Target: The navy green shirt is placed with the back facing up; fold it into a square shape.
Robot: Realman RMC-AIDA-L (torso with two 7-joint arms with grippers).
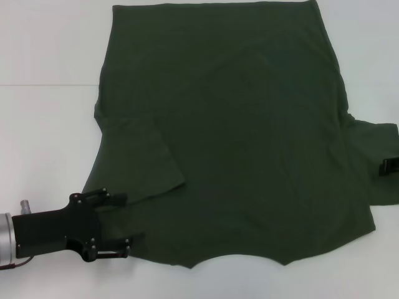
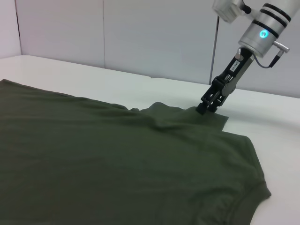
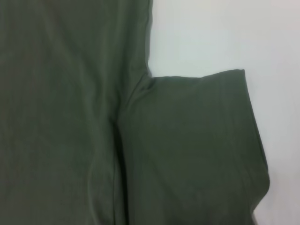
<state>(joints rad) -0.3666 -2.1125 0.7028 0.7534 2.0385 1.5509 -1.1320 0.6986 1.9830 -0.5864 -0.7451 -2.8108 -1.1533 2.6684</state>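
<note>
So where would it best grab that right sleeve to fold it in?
Probably at the right sleeve's outer hem, coming from the robot's right side, where the right gripper already is. The sleeve lies flat, sticking out past the shirt body, so its free edge is the easiest part to pinch.

A lab-like test space: bare white table and plain pale wall panels.

Shirt matt soft cloth, table smooth white, left gripper matt blk plastic
</note>
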